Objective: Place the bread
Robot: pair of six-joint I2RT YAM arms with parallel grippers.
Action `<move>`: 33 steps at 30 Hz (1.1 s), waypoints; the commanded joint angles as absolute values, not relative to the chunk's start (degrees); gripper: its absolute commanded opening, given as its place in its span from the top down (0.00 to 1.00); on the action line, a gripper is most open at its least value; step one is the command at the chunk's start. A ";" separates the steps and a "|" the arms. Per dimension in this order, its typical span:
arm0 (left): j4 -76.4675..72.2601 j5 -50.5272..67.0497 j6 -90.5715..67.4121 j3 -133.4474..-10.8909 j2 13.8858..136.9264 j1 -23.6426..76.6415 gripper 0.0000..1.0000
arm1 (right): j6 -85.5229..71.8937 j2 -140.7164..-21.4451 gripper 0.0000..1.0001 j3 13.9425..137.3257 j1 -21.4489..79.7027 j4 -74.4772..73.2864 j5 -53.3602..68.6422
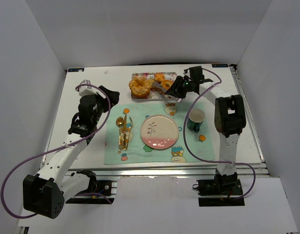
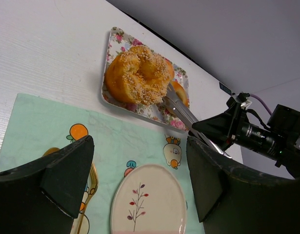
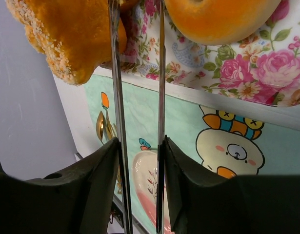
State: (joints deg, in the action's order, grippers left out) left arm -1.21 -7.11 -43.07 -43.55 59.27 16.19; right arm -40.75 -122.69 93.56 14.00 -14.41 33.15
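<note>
My right gripper (image 1: 179,91) (image 3: 140,144) is shut on metal tongs (image 1: 164,87) (image 2: 181,109) (image 3: 161,73) that reach over the floral tray (image 1: 136,97) (image 2: 112,41) (image 3: 247,73). A small golden-orange piece, the bread (image 1: 168,86) (image 2: 180,92), lies on the tray just beside the tong arms. The tong tips are cut off at the top of the right wrist view, so I cannot tell if they pinch anything. The pink-and-cream plate (image 1: 143,131) (image 2: 118,204) sits bare on the placemat. My left gripper (image 1: 104,93) (image 2: 140,146) is open and empty above the placemat.
A seeded ring pastry (image 1: 140,87) (image 2: 140,75) (image 3: 67,39) and a round orange loaf (image 1: 160,77) share the tray. A green mug (image 1: 195,119) stands right of the plate. Gold cutlery (image 1: 122,131) lies left of it on the mint placemat (image 1: 110,146).
</note>
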 commanded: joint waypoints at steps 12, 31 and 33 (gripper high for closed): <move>-0.35 -8.09 -42.63 -45.53 59.59 15.73 0.15 | -44.03 -124.98 0.73 95.98 14.41 -9.32 35.33; -1.23 -7.91 -42.63 -44.83 59.68 15.82 0.15 | -36.83 -121.82 0.92 101.51 12.92 -7.91 30.59; -1.40 -7.82 -42.63 -44.82 59.77 15.73 0.14 | -35.69 -121.55 0.92 102.04 12.74 -8.00 30.15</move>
State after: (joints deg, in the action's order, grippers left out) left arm -0.49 -7.75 -42.94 -43.64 59.86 16.19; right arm -38.33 -124.36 98.80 13.65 -10.33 31.90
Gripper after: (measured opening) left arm 0.853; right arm 0.224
